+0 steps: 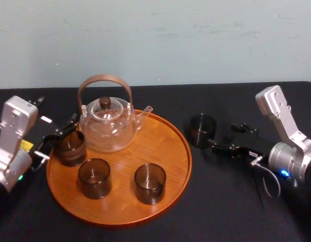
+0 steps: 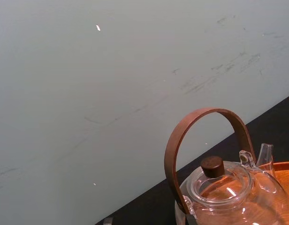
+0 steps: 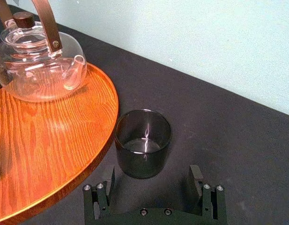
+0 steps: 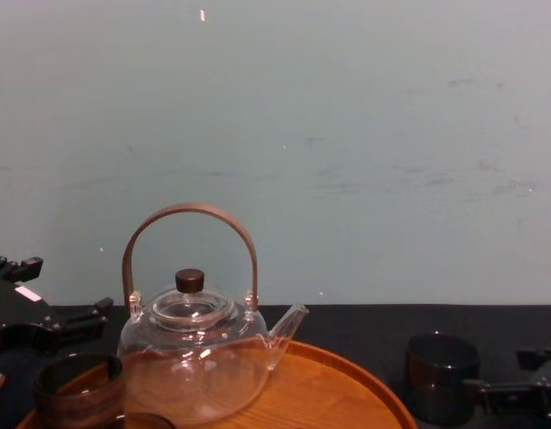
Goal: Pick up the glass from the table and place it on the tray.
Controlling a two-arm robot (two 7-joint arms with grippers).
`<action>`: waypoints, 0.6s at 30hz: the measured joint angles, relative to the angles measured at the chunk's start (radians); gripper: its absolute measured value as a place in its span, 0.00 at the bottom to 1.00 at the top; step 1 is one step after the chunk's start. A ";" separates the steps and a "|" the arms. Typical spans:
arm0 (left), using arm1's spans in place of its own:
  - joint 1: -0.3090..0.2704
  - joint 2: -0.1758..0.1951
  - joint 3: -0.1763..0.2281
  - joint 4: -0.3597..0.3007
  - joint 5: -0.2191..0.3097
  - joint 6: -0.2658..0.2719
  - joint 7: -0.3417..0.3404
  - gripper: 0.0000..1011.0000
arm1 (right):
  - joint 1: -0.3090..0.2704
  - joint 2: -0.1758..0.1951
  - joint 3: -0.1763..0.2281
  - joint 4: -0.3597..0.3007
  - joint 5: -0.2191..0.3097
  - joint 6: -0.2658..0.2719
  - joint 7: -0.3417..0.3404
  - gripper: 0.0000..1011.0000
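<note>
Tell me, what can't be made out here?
- Chest view: tray front, cut by the bottom edge; right gripper by the table glass, cut by the right edge.
- Left wrist view: teapot base, cut by the bottom edge.
- Head view: leftmost glass, partly behind the left gripper.

Left wrist view's edge cuts off teapot btm & tray.

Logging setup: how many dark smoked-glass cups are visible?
4 cups. Three on the round orange-brown wooden tray: one at its left rim, two near its front. The fourth on the black-clothed table beside it.
</note>
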 joint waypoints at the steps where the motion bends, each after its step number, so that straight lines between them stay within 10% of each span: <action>1: 0.000 0.000 0.000 0.000 0.000 0.000 0.000 0.99 | 0.007 -0.006 -0.002 0.007 -0.005 0.001 0.003 0.99; 18: 0.000 0.000 0.000 0.000 0.000 0.000 0.000 0.99 | 0.064 -0.056 -0.020 0.070 -0.044 0.001 0.025 0.99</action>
